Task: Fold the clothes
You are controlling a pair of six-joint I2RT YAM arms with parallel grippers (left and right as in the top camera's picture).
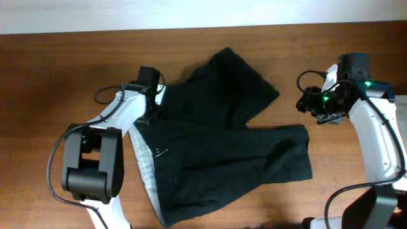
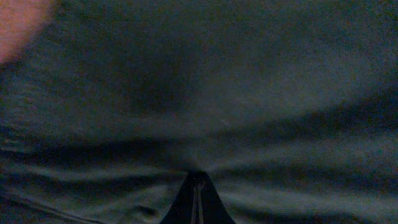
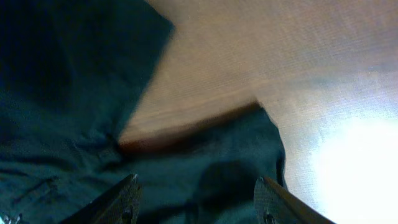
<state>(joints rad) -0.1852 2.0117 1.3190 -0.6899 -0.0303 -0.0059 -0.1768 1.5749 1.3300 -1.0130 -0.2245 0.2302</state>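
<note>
Clothes (image 1: 216,140) (black shorts) lie spread on the table (image 1: 44,70), long axis left to right. The grey lining strip (image 1: 143,168) runs along the left edge, a tiny pale mark (image 1: 159,151) beside it is unreadable, and the legs point right. Left gripper (image 1: 151,113) is pinched closed on the upper-left fabric; right gripper (image 3: 198,183) hovers part open by the right leg's edge.

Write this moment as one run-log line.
left gripper: shut on black garment | right gripper: open, by a leg end | fold: not yet done
</note>
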